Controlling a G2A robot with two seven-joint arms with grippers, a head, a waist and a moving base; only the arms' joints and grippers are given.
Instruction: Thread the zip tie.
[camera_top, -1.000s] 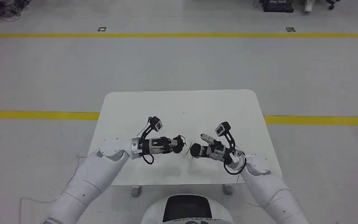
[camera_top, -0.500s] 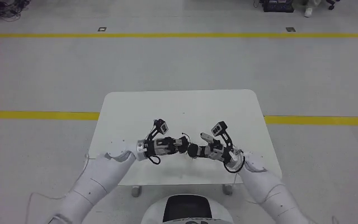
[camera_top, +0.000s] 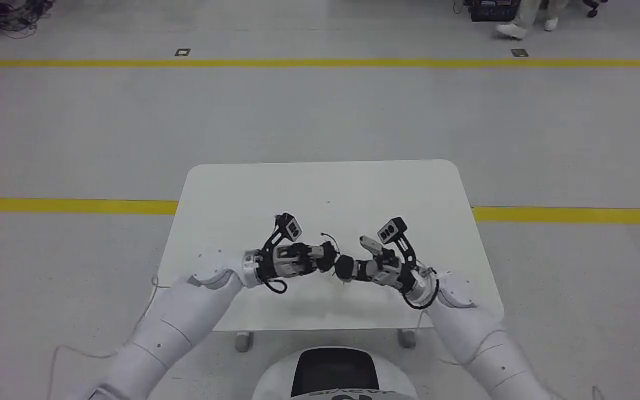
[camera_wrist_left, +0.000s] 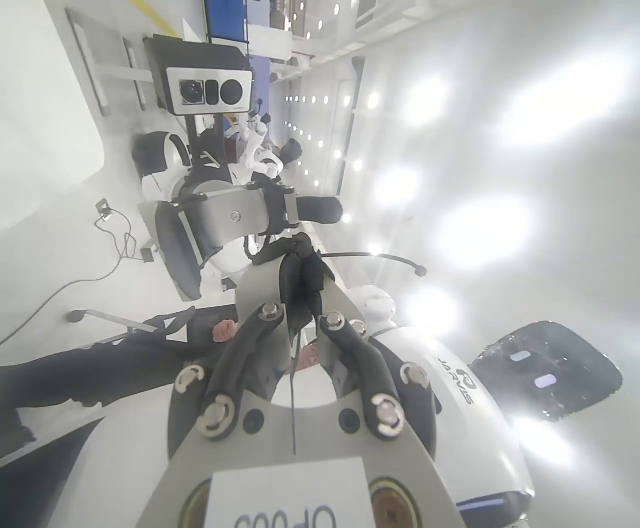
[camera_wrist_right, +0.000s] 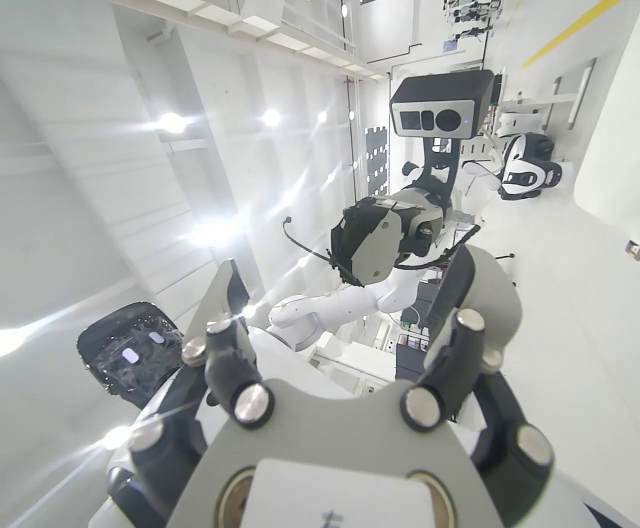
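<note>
Top view: over the last second I've pulled the two arms together. The left gripper (camera_top: 322, 257) and right gripper (camera_top: 345, 267) now sit almost nose to nose above the near-middle of the table (camera_top: 400, 190), where there was a clear gap a second ago. Barely anything has shifted in the last half second (feels like I've settled in). The zip tie (camera_top: 324, 238) is a thin black arc poking up off the left gripper.

Left wrist view: the left gripper (camera_wrist_left: 300, 257) is pinched tight on the zip tie (camera_wrist_left: 380, 255). The strap curves out into free air and the thin end trails back toward the wrist.

Right wrist view: the right gripper (camera_wrist_right: 348, 257) is spread wide and holding nothing. The left gripper (camera_wrist_right: 372, 245) and its zip tie (camera_wrist_right: 307, 248) are dead ahead of it.

So I'd say the line-up is done but the threading isn't. No loop is closed yet, and the free end needs catching next.
</note>
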